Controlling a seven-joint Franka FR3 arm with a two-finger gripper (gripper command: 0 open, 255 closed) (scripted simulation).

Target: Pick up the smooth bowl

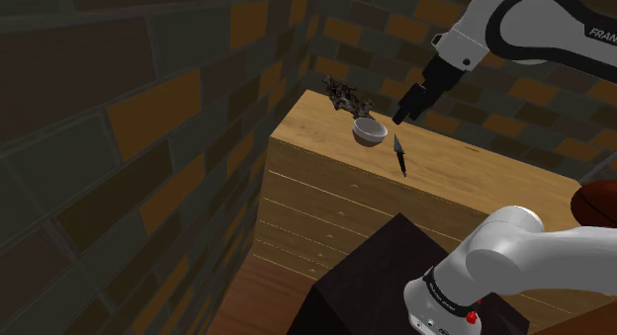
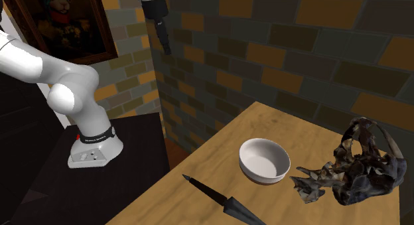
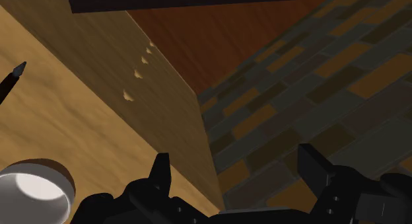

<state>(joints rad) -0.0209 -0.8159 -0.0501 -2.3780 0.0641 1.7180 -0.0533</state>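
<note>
At centre of the shoulder view, 1 smooth round bowl (image 1: 369,133), white inside and brown outside, sat upright on the light wooden tabletop (image 1: 475,180), near that top's upper-left corner in the frame. Just above and left of it lay 1 dark tangled object (image 1: 344,94). Below and right of it, apart from it, lay 1 slim black pointed tool (image 1: 400,153). The all-black 2-finger gripper (image 1: 402,116) hung in the air at the bowl's upper right, clear of it. Per the wrist view, its 2 fingers (image 3: 158,173) stood apart with nothing between them, the tabletop's edge and the brown-and-grey brick wall (image 3: 317,77) showing beyond.
</note>
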